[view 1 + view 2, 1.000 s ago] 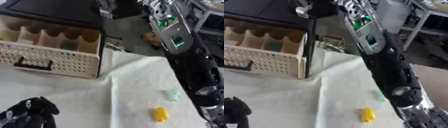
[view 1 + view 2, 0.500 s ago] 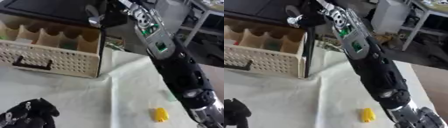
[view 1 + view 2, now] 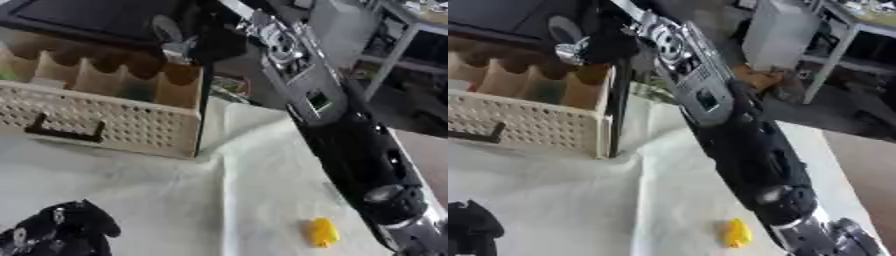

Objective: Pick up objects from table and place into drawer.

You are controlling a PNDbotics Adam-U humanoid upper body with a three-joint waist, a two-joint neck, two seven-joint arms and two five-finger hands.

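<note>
The left hand (image 3: 61, 235) hovers over the table's near-left corner, fingers curled on nothing; the right eye view shows only its edge. 1 yellow object (image 3: 322, 232) lies on the white cloth (image 3: 175, 185) near the front edge. The right hand (image 3: 592, 42) hovers above the open drawer (image 3: 96, 117) at the far-left corner; whether its fingers are clenched, I cannot tell.

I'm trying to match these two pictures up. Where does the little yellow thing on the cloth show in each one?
Left eye view: the yellow thing lies near the bottom edge, right of middle, beside the right arm.
Right eye view: it lies near the bottom, closer to the middle.
Shared landmark: the drawer with its dark handle, at upper left in both.
</note>
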